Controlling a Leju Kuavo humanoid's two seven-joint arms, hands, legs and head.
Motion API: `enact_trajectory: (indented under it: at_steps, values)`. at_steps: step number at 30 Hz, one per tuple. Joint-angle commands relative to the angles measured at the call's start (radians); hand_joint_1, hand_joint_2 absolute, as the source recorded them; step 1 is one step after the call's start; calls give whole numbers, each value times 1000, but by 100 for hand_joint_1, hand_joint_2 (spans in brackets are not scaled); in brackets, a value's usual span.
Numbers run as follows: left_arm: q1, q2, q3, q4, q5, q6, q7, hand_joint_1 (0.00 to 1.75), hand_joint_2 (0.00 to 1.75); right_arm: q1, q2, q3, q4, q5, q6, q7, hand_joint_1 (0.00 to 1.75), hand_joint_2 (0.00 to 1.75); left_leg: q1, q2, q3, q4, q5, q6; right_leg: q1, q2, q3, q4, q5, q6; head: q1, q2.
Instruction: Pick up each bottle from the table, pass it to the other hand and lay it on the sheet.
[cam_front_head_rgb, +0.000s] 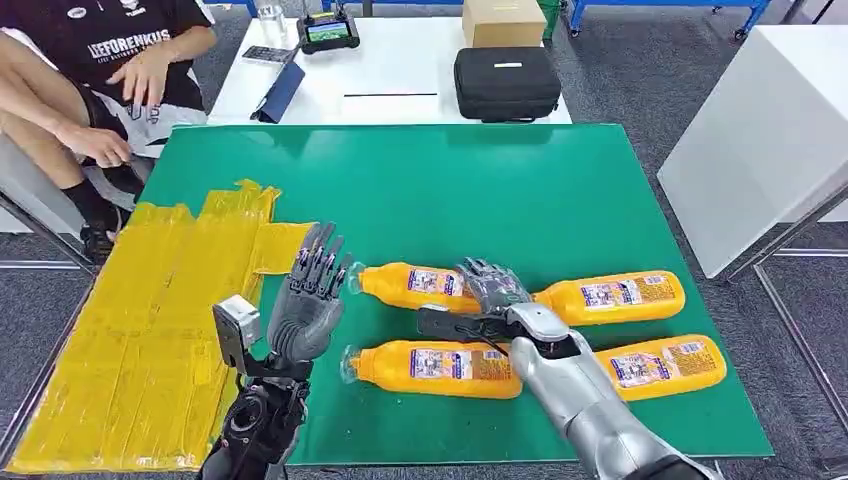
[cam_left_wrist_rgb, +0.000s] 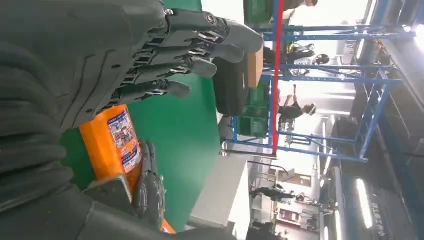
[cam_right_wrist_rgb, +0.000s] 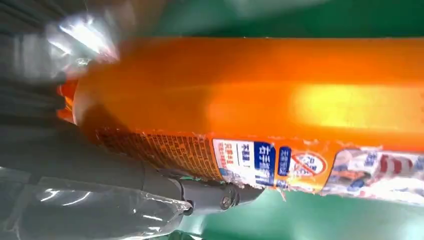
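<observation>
Several orange bottles lie on the green table (cam_front_head_rgb: 450, 180): a far-left one (cam_front_head_rgb: 405, 285), a far-right one (cam_front_head_rgb: 615, 297), a near-left one (cam_front_head_rgb: 430, 367) and a near-right one (cam_front_head_rgb: 660, 362). My right hand (cam_front_head_rgb: 485, 300) grips the far-left bottle at its base end, fingers over the top and thumb along the near side. In the right wrist view the thumb (cam_right_wrist_rgb: 150, 180) presses against that bottle (cam_right_wrist_rgb: 250, 100). The bottle rests on the table. My left hand (cam_front_head_rgb: 308, 305) is raised beside the bottle's cap, fingers apart and holding nothing; its fingers (cam_left_wrist_rgb: 190, 50) stand above the bottle (cam_left_wrist_rgb: 112, 145). The yellow sheet (cam_front_head_rgb: 150, 330) covers the table's left side.
A person (cam_front_head_rgb: 110, 60) sits at the far left corner. Behind the green table a white table (cam_front_head_rgb: 400, 70) carries a black case (cam_front_head_rgb: 505, 82), a cardboard box (cam_front_head_rgb: 503, 20) and small devices. Another white table (cam_front_head_rgb: 770, 130) stands to the right.
</observation>
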Motion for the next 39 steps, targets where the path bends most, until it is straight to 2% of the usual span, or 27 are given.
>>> enact_trajectory:
  at_steps: [1,5,6,7,9,10,11,12,13,14,20,24,29,30,31,36,37,39]
  values:
    - [-31,12,-15,53,4,7,7,0,175,-27,6,42,107,25,-19,35,0,175,2,-1,3,0,-1,-5,2,-2,4,-1,-1,-1,0,0]
    - [-30,13,-16,52,4,7,7,0,175,-25,6,40,106,35,-32,45,3,175,3,-1,3,0,-2,-5,2,-3,4,-1,-1,-1,0,0]
    - [-29,12,-17,52,4,8,7,0,175,-24,6,38,106,39,-38,49,52,175,1,0,2,0,-1,-3,1,-2,3,-1,-1,0,0,0]
    - [-29,12,-17,52,4,8,8,0,175,-22,6,38,105,43,-46,52,138,175,2,-1,3,0,-1,-4,2,-2,4,-1,-1,-1,0,0]
    - [-28,12,-17,52,4,9,8,0,175,-20,4,39,103,49,-55,59,138,175,2,-1,4,-1,-1,-5,2,-3,4,-1,-1,-1,0,0]
    - [-27,12,-17,55,4,9,8,0,175,-14,4,35,102,58,-69,69,164,175,1,-1,3,-1,-1,-3,1,-2,3,-1,-1,-1,0,0]
    - [-27,11,-17,56,3,9,8,0,175,-11,4,33,100,61,-75,70,175,175,2,-1,3,0,-1,-4,2,-3,4,-1,-1,-1,0,0]
    - [-26,11,-18,57,2,9,9,0,175,-5,3,24,95,65,-87,72,175,175,1,-1,3,-1,-1,-3,1,-2,3,-1,-1,0,0,0]
    - [-24,11,-18,57,2,10,9,0,175,1,1,15,88,67,-95,70,175,175,4,-1,5,0,-3,-7,3,-4,7,-1,-3,-1,0,0]
    - [-22,11,-18,58,2,10,9,0,175,4,0,13,83,68,-100,70,175,175,1,-2,3,-1,-1,-4,1,-3,4,-2,-1,0,0,0]
    - [-21,13,-21,61,-8,8,6,0,175,22,1,-27,47,91,-134,60,175,175,2,-2,4,0,-2,-5,2,-4,5,-1,-2,-1,0,0]
    - [-2,15,-23,31,-28,10,-1,0,175,66,13,-95,-39,48,-253,31,175,175,2,-2,3,0,-2,-5,2,-3,4,-1,-2,-1,0,0]
    - [-2,15,-23,31,-28,10,-1,0,175,66,13,-95,-39,48,-253,31,175,175,1,-1,0,0,-1,-3,0,-1,0,0,-1,0,0,0]
    - [-2,15,-23,31,-28,10,-1,0,175,66,13,-95,-39,48,-253,31,175,175,3,0,2,1,-4,-7,2,-1,4,1,-3,-1,0,0]
    - [-2,15,-23,31,-28,10,-1,0,175,66,13,-95,-39,48,-253,31,175,175,1,-1,-1,0,-1,-3,1,-1,0,0,-1,0,0,0]
    - [3,13,-25,14,-38,15,2,0,175,80,13,-114,-71,29,-274,14,175,175,1,-1,-1,0,-1,-3,1,-1,-1,0,-1,0,0,0]
    - [4,12,-24,10,-42,17,4,0,175,91,15,-128,-94,17,-301,4,175,175,2,0,0,1,-2,-5,2,-2,1,0,-2,-1,0,0]
    - [-5,8,-28,-15,-55,23,9,0,175,132,35,-184,-176,-72,-419,-84,175,175,1,-1,-2,0,-1,-3,0,-2,-1,0,-1,0,0,0]
